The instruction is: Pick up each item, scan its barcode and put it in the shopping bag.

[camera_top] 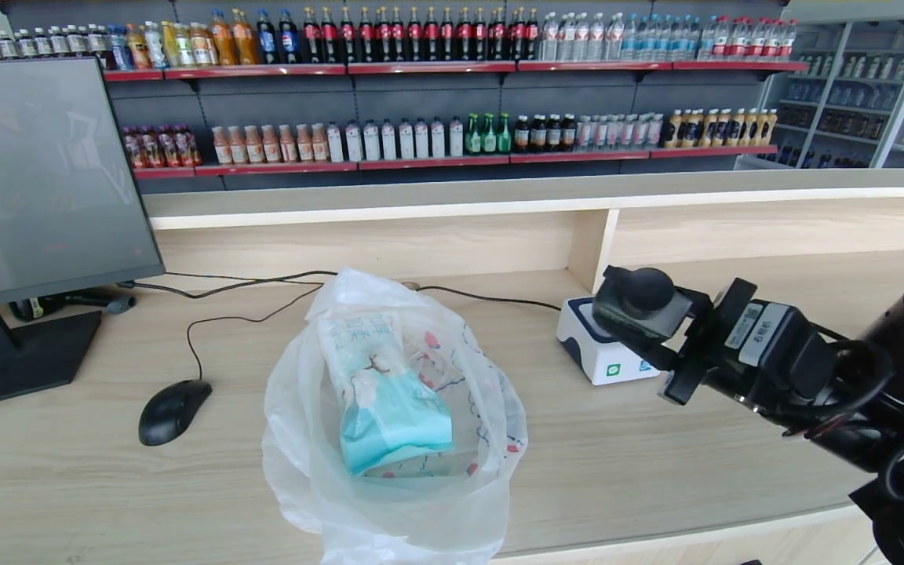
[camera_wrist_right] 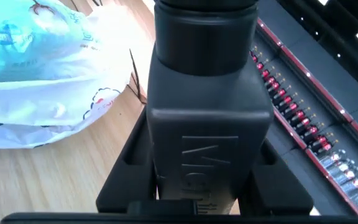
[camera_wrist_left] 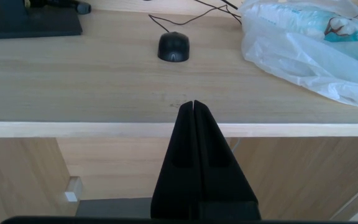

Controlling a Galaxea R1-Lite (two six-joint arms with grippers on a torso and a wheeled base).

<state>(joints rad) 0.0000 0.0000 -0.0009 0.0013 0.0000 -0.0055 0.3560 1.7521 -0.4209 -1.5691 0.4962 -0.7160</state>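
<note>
A translucent white shopping bag (camera_top: 389, 439) lies open on the wooden counter (camera_top: 656, 455) with a teal packet (camera_top: 385, 392) inside it. My right gripper (camera_top: 679, 333) is shut on a dark grey bottle (camera_top: 640, 302) with a round black cap, held just above the white barcode scanner (camera_top: 601, 357) to the right of the bag. In the right wrist view the bottle (camera_wrist_right: 207, 106) sits between the fingers (camera_wrist_right: 126, 171), with the bag (camera_wrist_right: 48, 81) beyond. My left gripper (camera_wrist_left: 193, 109) is shut on nothing, low in front of the counter's front edge; the bag (camera_wrist_left: 309, 43) lies on the counter beyond it.
A black mouse (camera_top: 173, 410) with its cable lies left of the bag, and a monitor (camera_top: 44, 180) on a dark stand fills the far left. A raised wooden ledge (camera_top: 499, 204) backs the counter. Drink shelves (camera_top: 436, 94) stand behind.
</note>
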